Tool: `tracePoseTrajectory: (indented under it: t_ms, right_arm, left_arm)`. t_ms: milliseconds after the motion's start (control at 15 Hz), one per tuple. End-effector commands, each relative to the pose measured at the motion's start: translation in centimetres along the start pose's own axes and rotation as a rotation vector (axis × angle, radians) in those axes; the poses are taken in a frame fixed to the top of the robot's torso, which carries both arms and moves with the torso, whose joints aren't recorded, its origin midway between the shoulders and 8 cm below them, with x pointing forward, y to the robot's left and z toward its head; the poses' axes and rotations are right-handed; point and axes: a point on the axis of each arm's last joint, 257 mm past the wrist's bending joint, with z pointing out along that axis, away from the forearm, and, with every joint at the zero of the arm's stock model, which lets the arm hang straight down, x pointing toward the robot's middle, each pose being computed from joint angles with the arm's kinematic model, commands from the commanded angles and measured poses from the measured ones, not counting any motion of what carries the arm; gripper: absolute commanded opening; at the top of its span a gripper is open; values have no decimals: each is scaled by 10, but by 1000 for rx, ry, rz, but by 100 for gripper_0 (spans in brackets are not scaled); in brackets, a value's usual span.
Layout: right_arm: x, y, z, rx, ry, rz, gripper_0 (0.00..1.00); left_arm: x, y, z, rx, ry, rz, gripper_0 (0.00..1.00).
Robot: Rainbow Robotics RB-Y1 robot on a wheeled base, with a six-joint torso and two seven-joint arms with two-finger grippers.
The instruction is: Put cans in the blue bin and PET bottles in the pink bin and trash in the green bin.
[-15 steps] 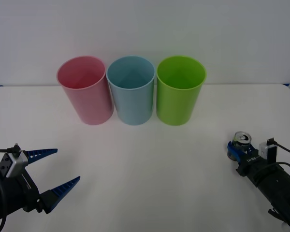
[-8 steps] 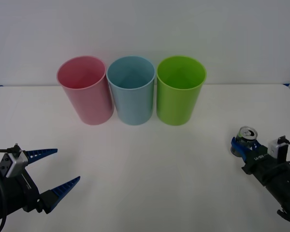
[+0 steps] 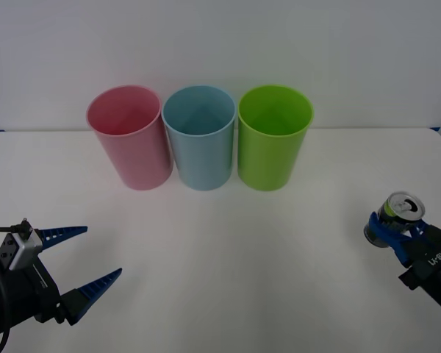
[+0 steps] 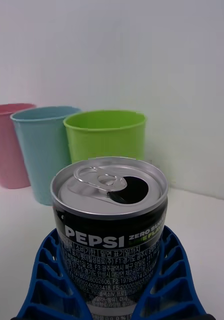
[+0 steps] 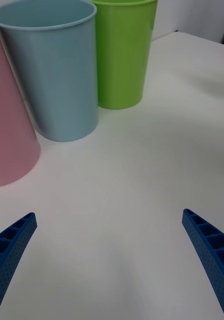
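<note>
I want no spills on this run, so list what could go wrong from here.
1. The small dark metal can, held by the right gripper, has an open mouth, so any leftover liquid may spill if tilted.
2. The tall light blue plastic bin stands close between the pink bin and the lime green bin, so the can could drop into a neighbour or knock a rim.

The left gripper waits open.

Left gripper (image 3: 77, 257) agape, right gripper (image 3: 397, 232) clamped

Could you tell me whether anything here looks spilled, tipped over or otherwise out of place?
Nothing stands out. The pink bin, blue bin and green bin stand upright in a row. The right gripper holds the opened can, no spill visible. The left gripper waits open.
</note>
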Motion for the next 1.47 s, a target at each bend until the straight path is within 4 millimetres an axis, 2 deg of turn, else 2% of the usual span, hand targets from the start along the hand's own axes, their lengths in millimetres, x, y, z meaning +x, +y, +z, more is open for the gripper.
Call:
tracePoseTrajectory:
  t_ms: [67,200,400,600,800,1200,1467]
  right_arm:
    - [-45,21,0,-47,-57,-57,0]
    - [-76,32,12,-85,-117,-87,0]
    - [-111,41,39,-129,-157,-87,0]
    - [-147,52,74,-161,-197,-83,0]
    - [-170,63,116,-185,-208,-55,0]
    - [-184,86,209,-239,-196,6,0]
    - [-183,98,275,-225,-170,17,0]
  left_arm:
    - [0,0,0,0,0,0,100]
    - [0,0,0,0,0,0,100]
    - [0,0,0,0,0,0,100]
    - [0,0,0,0,0,0,100]
    - [0,0,0,0,0,0,100]
    - [0,0,0,0,0,0,100]
    - [0,0,0,0,0,0,100]
